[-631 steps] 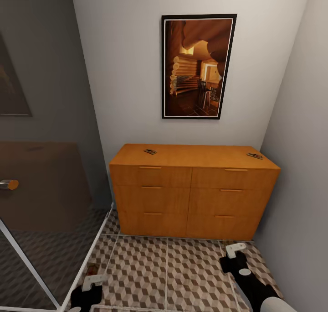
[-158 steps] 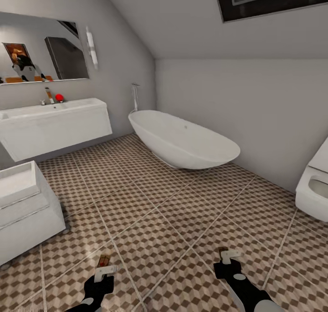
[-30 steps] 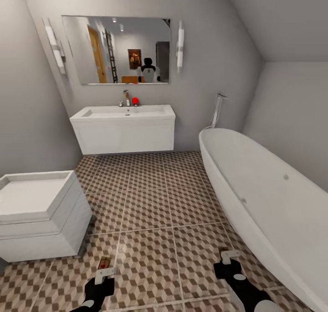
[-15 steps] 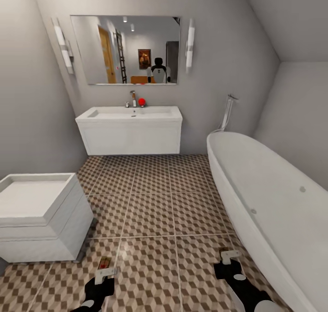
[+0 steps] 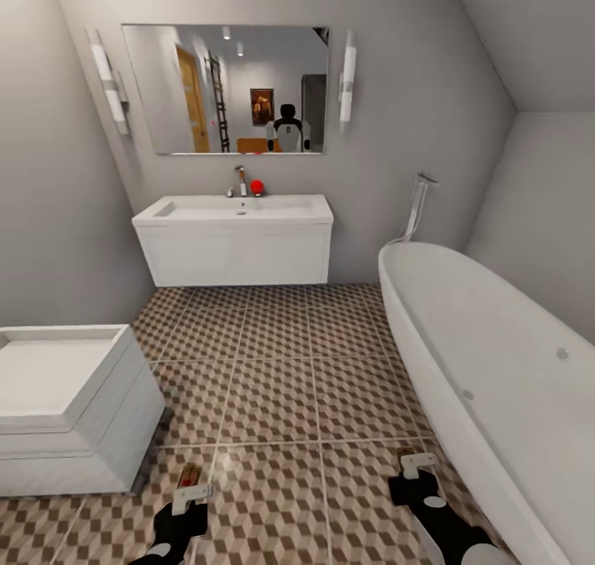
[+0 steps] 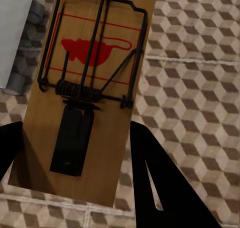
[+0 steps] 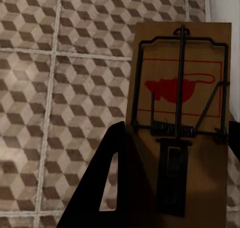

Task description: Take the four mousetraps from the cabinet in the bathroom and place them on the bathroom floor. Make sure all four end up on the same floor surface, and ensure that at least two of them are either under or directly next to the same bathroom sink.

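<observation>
Head view: one mousetrap (image 6: 87, 95) is clamped in the left gripper (image 5: 191, 492) and another (image 7: 177, 123) in the right gripper (image 5: 414, 466), carried low toward the sink (image 5: 234, 239) for floor placement.

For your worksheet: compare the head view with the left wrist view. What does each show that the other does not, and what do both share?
Head view alone: the white boxy wall-hung sink, the rectangular wall mirror, the white oval bathtub and the right gripper.

Left wrist view alone: close detail of the flat brown wooden mousetrap, namely its dark wire bar, coiled spring and red mouse print.

Both: the cube-patterned tiled bathroom floor, and that mousetrap clamped in the left gripper.
</observation>
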Available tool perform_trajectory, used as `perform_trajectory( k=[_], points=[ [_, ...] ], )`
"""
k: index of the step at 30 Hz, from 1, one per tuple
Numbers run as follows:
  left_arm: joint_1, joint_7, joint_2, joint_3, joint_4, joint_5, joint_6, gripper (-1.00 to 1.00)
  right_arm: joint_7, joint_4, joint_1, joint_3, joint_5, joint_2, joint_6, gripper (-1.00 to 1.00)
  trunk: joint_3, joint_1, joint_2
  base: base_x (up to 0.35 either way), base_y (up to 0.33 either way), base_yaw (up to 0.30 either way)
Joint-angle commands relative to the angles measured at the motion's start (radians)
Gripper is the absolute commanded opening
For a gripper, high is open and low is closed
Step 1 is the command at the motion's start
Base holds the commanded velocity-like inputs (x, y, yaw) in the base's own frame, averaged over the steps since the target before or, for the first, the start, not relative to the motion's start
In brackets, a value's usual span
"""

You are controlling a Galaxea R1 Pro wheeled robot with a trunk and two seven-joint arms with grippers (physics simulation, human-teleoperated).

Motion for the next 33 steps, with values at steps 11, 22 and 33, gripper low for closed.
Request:
perform_trajectory(
  k=[11, 22, 33],
  points=[
    [-0.002, 0.005, -0.001, -0.009, 0.004, 0.004, -0.006, -1.0, -0.001, 0.002, -0.001, -0.008, 0.01, 0.0, -0.004, -1.0, -0.001, 0.0, 0.0, 0.186, -0.193, 0.044],
    [-0.002, 0.005, -0.001, -0.009, 0.004, 0.004, -0.006, -1.0, -0.001, 0.002, -0.001, -0.008, 0.01, 0.0, -0.004, -1.0, -0.001, 0.0, 0.0, 0.127, 0.024, 0.216],
    [-0.002, 0.005, -0.001, -0.009, 0.004, 0.004, -0.006, -1.0, -0.001, 0.002, -0.001, -0.008, 0.01, 0.0, -0.004, -1.0, -0.001, 0.0, 0.0, 0.161, 0.02, 0.103]
  ],
)
